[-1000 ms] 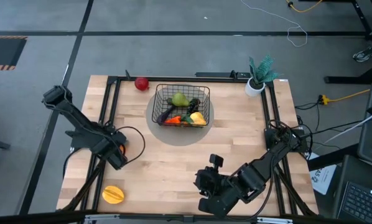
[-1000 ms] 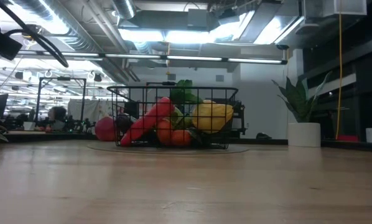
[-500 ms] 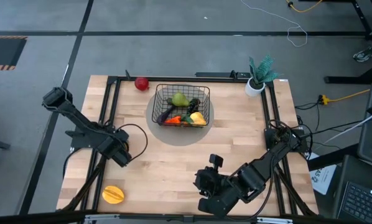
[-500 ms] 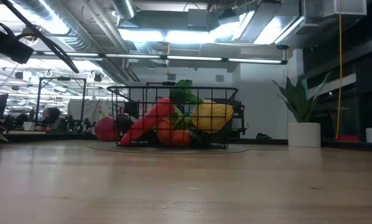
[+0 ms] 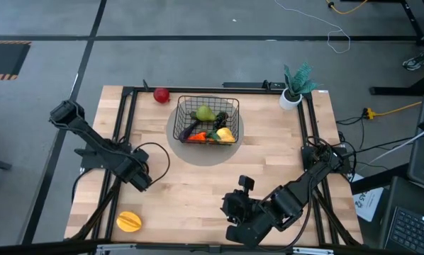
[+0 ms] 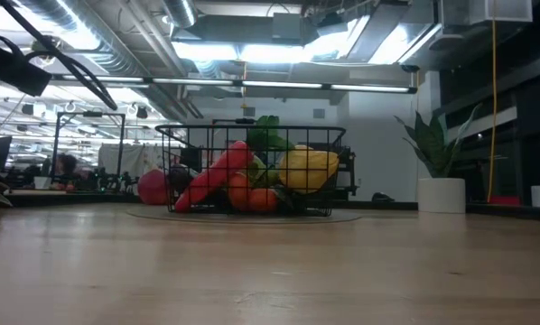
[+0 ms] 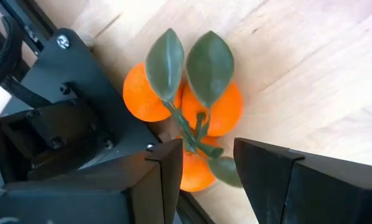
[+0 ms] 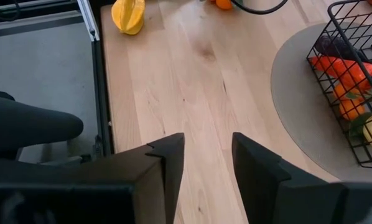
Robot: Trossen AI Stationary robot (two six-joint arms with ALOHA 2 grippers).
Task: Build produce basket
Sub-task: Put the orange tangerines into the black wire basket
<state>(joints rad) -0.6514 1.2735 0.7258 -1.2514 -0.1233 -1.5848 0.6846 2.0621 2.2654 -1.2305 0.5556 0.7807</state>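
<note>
The black wire basket (image 5: 207, 120) stands on a round grey mat at the table's far middle. It holds a green pear, a red-orange piece, a yellow piece and dark pieces. A cluster of small oranges (image 7: 204, 112) with green leaves lies on the table at the left. My left gripper (image 7: 208, 148) is open right over it, a finger on either side of the stem; in the high view (image 5: 139, 177) it covers the cluster. A red apple (image 5: 162, 95) lies left of the basket. A yellow-orange fruit (image 5: 129, 222) lies near the front left corner. My right gripper (image 5: 230, 209) is open and empty near the front edge.
A small white pot with a teal plant (image 5: 293, 92) stands at the far right corner. A black frame rail (image 5: 120, 134) runs along the table's left side close to my left gripper. Bare wood (image 5: 198, 184) lies between the two grippers and the basket.
My left gripper has gone a little toward the table's right edge and now stands over the oranges, which showed beside it a second ago. The oranges have stayed where they were.
</note>
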